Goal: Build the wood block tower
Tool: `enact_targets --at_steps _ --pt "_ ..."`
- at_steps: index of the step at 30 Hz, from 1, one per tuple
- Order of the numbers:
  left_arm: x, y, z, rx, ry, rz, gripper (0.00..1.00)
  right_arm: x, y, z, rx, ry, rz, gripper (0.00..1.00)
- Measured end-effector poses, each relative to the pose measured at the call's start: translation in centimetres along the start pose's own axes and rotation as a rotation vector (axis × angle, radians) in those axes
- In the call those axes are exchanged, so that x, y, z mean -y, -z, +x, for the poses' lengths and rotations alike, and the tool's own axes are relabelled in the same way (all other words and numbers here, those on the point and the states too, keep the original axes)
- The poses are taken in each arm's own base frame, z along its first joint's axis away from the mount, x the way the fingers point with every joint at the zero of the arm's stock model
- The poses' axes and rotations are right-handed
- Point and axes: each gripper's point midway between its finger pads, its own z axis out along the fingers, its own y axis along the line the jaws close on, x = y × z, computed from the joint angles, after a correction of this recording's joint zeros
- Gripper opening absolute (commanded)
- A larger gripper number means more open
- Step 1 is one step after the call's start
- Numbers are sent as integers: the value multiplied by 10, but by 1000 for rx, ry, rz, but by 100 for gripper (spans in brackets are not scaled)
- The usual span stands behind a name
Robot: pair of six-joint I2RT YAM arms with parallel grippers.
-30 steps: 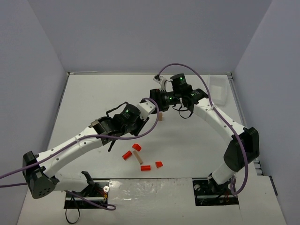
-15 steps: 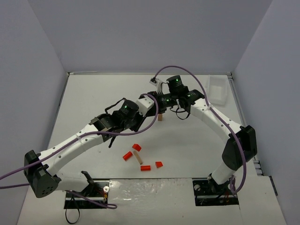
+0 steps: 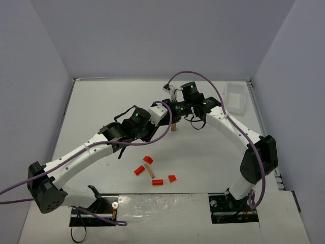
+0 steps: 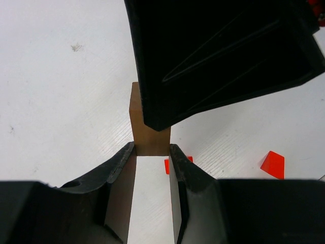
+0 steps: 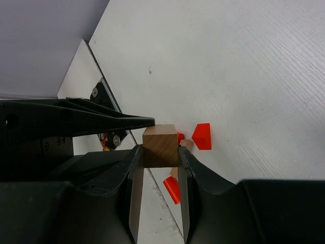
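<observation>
A brown wooden block (image 3: pixel 173 127) stands upright on the white table, mid-back. My left gripper (image 4: pixel 152 150) is shut on another block in the air, the block (image 4: pixel 148 129) sticking out past the fingertips. My right gripper (image 5: pixel 160 153) comes from the opposite side and is shut on the same block (image 5: pixel 160 145), one finger against each side face. In the left wrist view the right gripper's black body hides the block's top. Loose red pieces (image 3: pixel 148 159) and a pale tan dowel (image 3: pixel 150 171) lie nearer the arm bases; a red wedge (image 5: pixel 202 136) shows past the block.
A white tray (image 3: pixel 234 96) sits at the back right, near the wall. Grey walls close in the table on three sides. The two arms meet over the table's middle, with purple cables looping above them. A red wedge (image 4: pixel 272 164) lies to the right of the left gripper.
The right gripper's jaws have closed from wide apart onto the block. The right wrist shifted slightly left toward it. The left gripper kept its hold on the block.
</observation>
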Motion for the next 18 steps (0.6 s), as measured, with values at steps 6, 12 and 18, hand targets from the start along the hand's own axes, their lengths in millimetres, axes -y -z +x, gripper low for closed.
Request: enact_targets --at_steps 6,12,18 --pt "-2 -1 0 0 10 -10 65 15 -1 -5 28 24 88 0" --pt "-14 -2 6 -2 61 -55 81 59 18 -19 134 50 378 0" --pt "-62 8 32 -18 220 -187 92 111 70 -24 267 51 760 0"
